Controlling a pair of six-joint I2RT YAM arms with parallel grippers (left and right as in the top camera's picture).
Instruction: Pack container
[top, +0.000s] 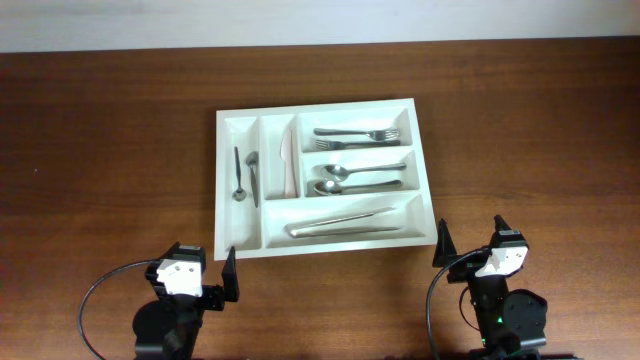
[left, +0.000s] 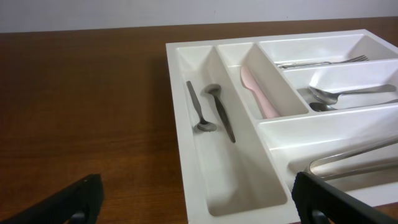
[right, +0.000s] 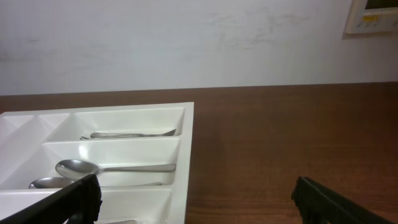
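The container (top: 320, 104) is a white cutlery tray in the middle of the brown table. Its left narrow slot holds two small spoons (top: 243, 175), and the one beside it holds a pale knife (top: 288, 160). Forks (top: 357, 135), large spoons (top: 350, 180) and metal tongs (top: 345, 224) lie in the three long slots. My left gripper (top: 195, 280) hangs open just in front of the tray's near left corner (left: 186, 186). My right gripper (top: 472, 243) is open too, just off the tray's near right corner. Nothing sits between either pair of fingers.
Bare wooden table (top: 110, 150) surrounds the tray on all sides. A white wall (right: 186, 43) rises behind the far table edge. Black cables (top: 95, 300) loop beside both arm bases at the near edge.
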